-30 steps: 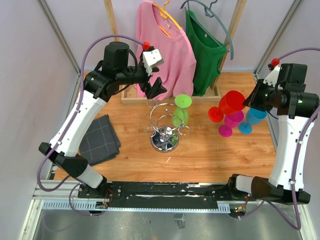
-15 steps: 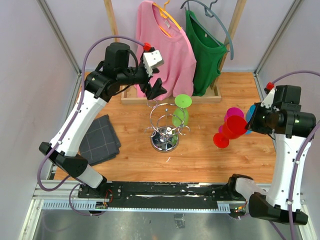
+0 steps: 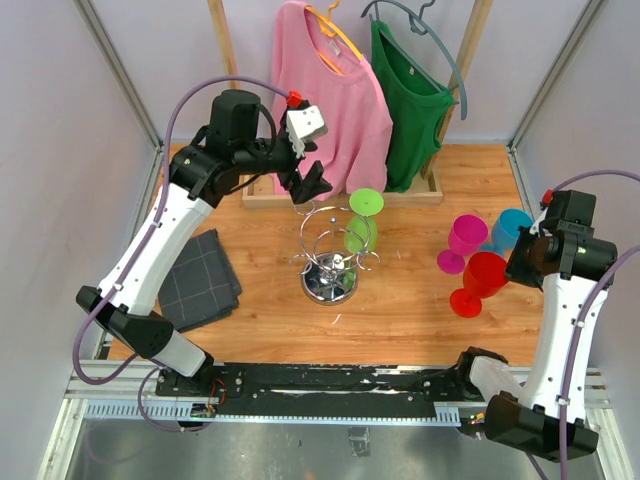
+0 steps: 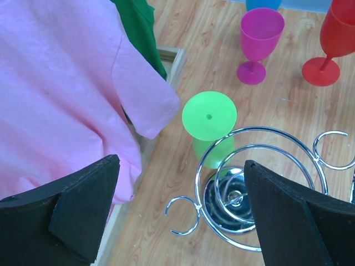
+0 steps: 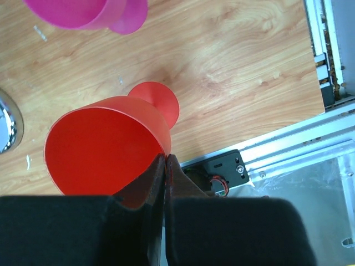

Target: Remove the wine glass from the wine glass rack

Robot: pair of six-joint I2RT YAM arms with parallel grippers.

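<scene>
Left wrist view: left gripper (image 4: pixel 182 162) spread wide and empty above the shiny chrome wire wine glass rack (image 4: pixel 252 131). Bright green plastic wine glass (image 4: pixel 209 116) hangs foot-up on a loop, stem roughly vertical, just ahead and below. Left arm nearer. Right gripper (image 5: pixel 165 158) pinches the red plastic goblet (image 5: pixel 100 144) by its rim, well apart.

The wooden surface (image 3: pixel 400 310) is taken in whole by the top external view, set high above its near edge and tilted down towards the pink sweater (image 3: pixel 330 100) at the back. The left wrist view is pointed steeply down onto the shiny chrome wire rack (image 4: pixel 228 199) and the green plastic wine glass (image 4: pixel 209 116), both shared with the overhead view. The right wrist view is held close over the red plastic wine glass (image 5: pixel 100 149), shown in all three views.
</scene>
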